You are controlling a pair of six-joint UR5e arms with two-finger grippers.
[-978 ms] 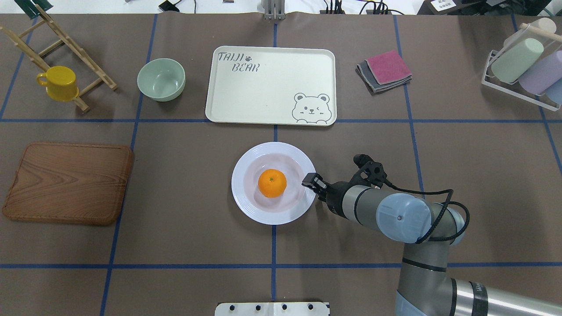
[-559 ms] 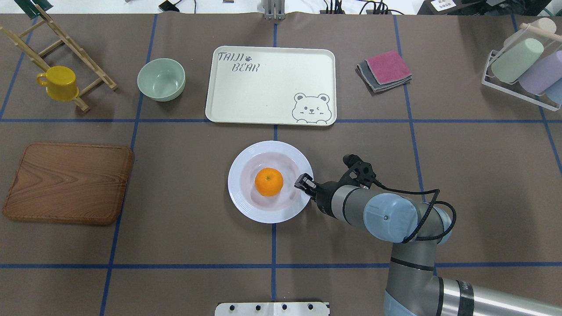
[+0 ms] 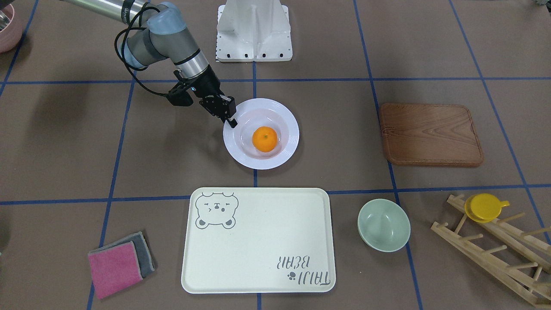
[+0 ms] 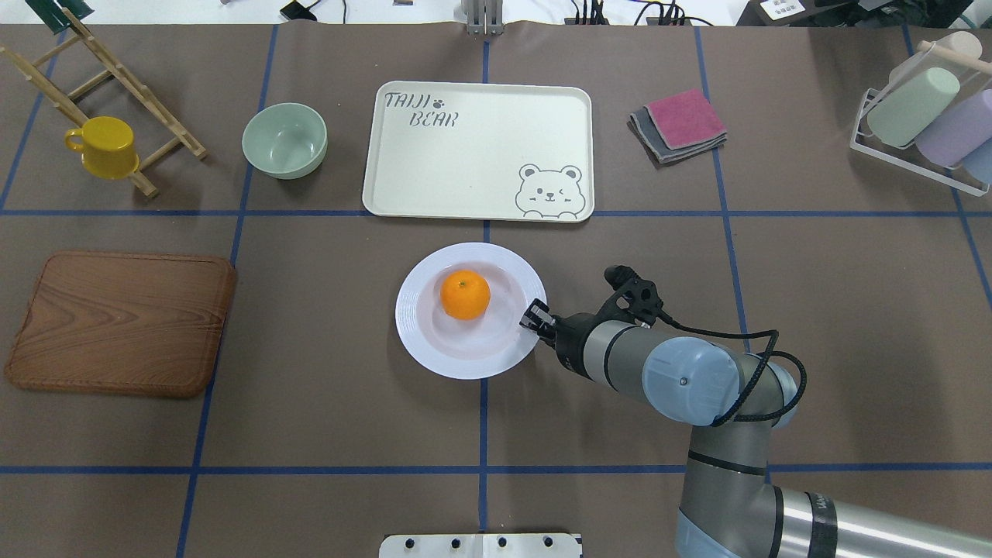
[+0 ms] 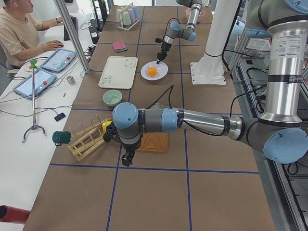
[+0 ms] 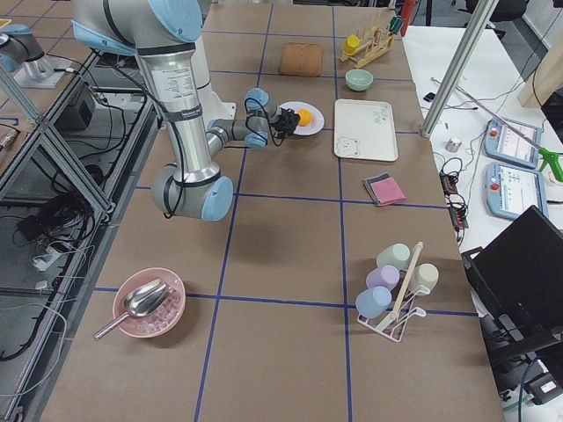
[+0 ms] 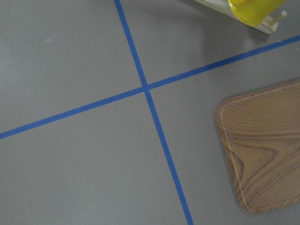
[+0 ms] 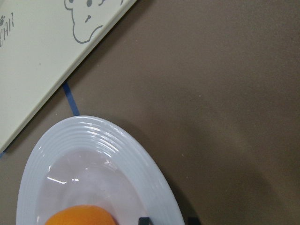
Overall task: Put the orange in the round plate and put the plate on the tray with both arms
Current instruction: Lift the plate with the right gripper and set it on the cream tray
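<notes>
- The right gripper (image 4: 535,318) has its jaws drawn narrow and pinched on the rim of the round plate (image 4: 415,341). It grips the plate's right-hand edge in my overhead view, with one fingertip (image 8: 145,219) inside the rim and the other outside
- The orange (image 4: 466,294) sits in the plate's sunken centre, a little toward the top of that frame and apart from the fingers
- The plate lies mid-frame on the brown table cover, just below the tray (image 4: 480,155) and not touching it
- The tray lies flat at upper centre; all I see on it is its bear drawing and lettering
- The left gripper (image 5: 126,161) shows only in my left side view, hanging high above the table at lower centre. I cannot tell how its jaws stand
- The left wrist camera gives me the board's corner at the right edge and the yellow cup (image 7: 255,11) at the top right
- A pale-green bowl (image 4: 284,141) stands left of the tray
- The yellow cup hangs on the wooden rack (image 4: 172,124) at upper left
- Folded cloths (image 4: 682,124) lie right of the tray
- Pastel tumblers (image 4: 914,105) lie in a wire holder at the upper right edge
- In the right side view a pink bowl (image 6: 154,330) at lower left holds a metal scoop (image 6: 141,299)
</notes>
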